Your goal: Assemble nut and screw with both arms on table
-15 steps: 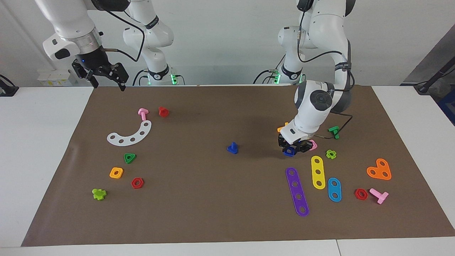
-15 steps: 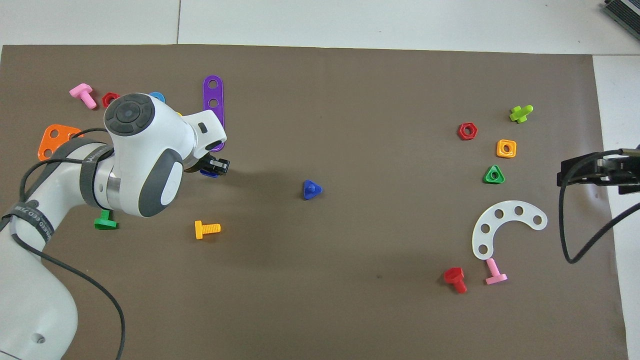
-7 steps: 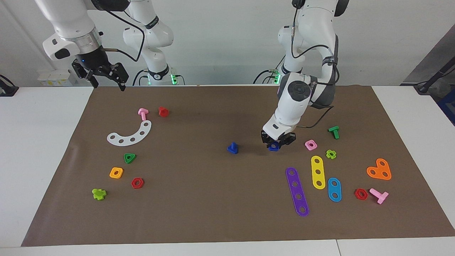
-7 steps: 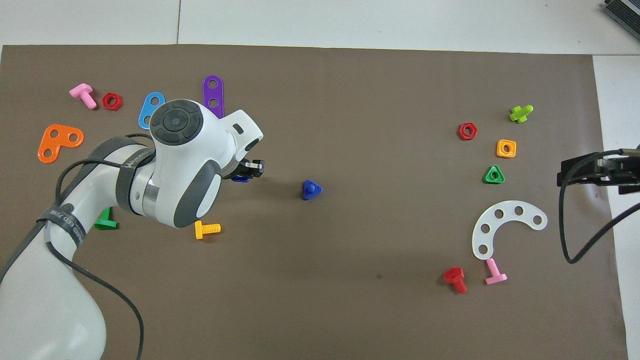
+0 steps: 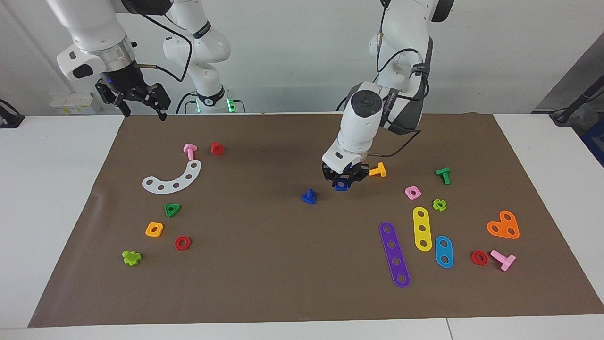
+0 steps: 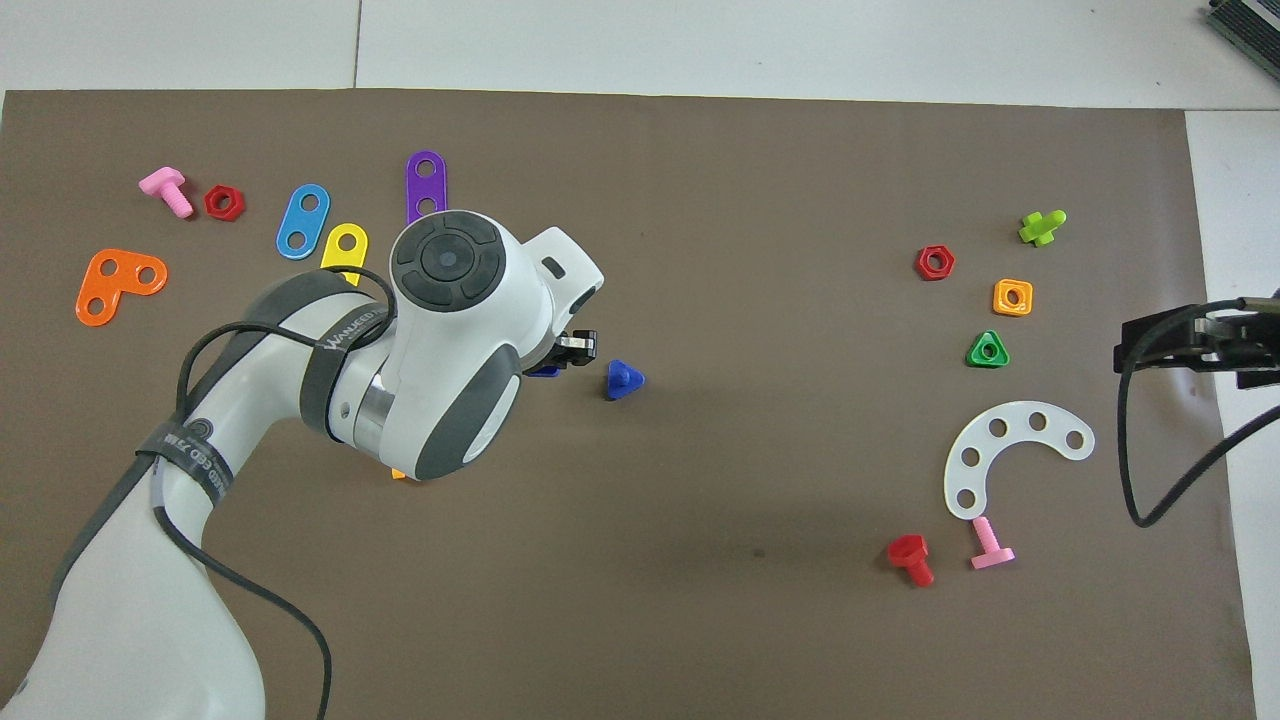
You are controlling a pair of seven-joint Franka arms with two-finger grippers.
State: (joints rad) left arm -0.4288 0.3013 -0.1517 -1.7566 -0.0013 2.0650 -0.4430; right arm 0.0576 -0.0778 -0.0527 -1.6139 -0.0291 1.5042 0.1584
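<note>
Now my left tool [image 5: 343,182] pinches the nut [image 5: 341,184] just above the brown mat, beside the screw [image 5: 308,196], which stands mid-surface, shaft up. Next, I judge, the hole must line up over that shaft. My right tool [image 5: 140,101] waits spread at its own end. From overhead my wrist hides most of the nut [image 6: 543,370]; the facing view shows it clearly.

Nut [image 5: 341,184]: small, dark blue, square with rounded corners; clamped in the left end effector [image 5: 343,182], carried over the brown mat just beside the screw. Screw [image 5: 308,196]: dark blue, standing on its wide head with stubby shaft up, near the middle of the surface [image 5: 283,264].
</note>
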